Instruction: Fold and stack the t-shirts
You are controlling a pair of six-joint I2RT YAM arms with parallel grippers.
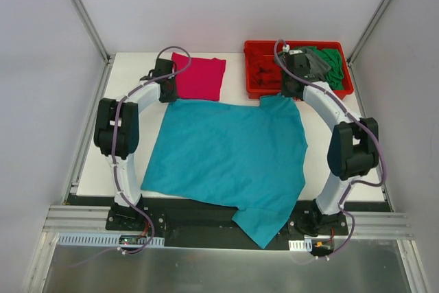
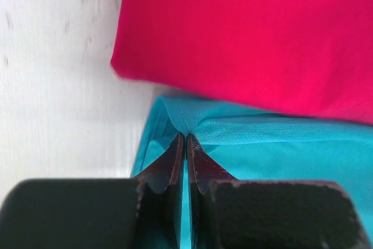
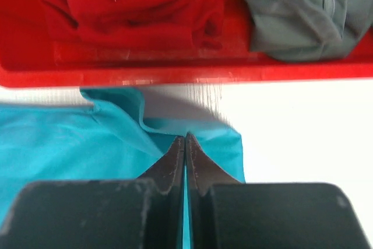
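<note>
The teal-blue t-shirt point(image 1: 226, 156) lies spread flat mid-frame, ready for folding. The folded magenta t-shirt point(image 1: 200, 77) sits upper left, seemingly the stack's base. The red tray point(image 3: 175, 77), upper right, holds the rest. The left gripper point(image 2: 185, 138) and right gripper point(image 3: 185, 138) each pinch a top corner of the teal cloth, jaws pressed together.

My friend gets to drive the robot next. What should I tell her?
The left gripper is shut on the far left corner of the teal t-shirt, the right gripper on its far right corner.
That shirt lies spread open; the magenta t-shirt lies folded at the far left; the red t-shirt, grey t-shirt and green t-shirt sit crumpled in the red tray.
Done: magenta folded. Left: fold teal, stack it, then the tray's three.
</note>
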